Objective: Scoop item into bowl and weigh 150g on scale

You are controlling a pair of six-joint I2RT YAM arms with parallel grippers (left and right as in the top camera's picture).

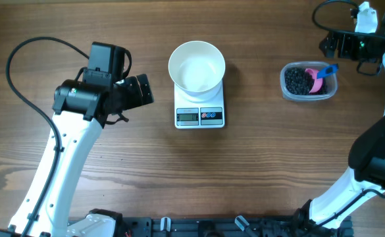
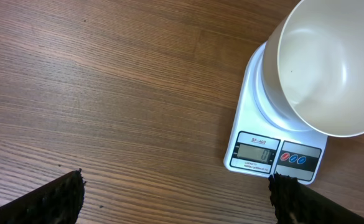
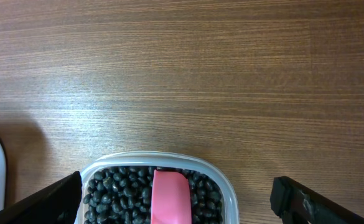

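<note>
Left gripper [image 1: 144,89], right gripper [image 1: 330,45]: both gaping, empty.
Beans [image 1: 299,80] and pink scoop [image 1: 318,80] sit in the tub [image 1: 288,94] by the right edge of the bench [image 1: 264,178]; a tilted carry could spill them short of the bowl [image 1: 197,66] on the scale [image 1: 199,116].

Scale [image 1: 199,116] mid-table [image 1: 245,171], tub [image 1: 286,89] off to its right.
Bowl [image 1: 197,66] sat on the scale, over its rear part, with the display edge left uncovered at the front. Tub stood on the table well apart from the scale, roughly level with the bowl. Beans [image 1: 299,80] lay in the tub. Scoop [image 1: 320,78] rested in it on the beans, toward the right side.
</note>
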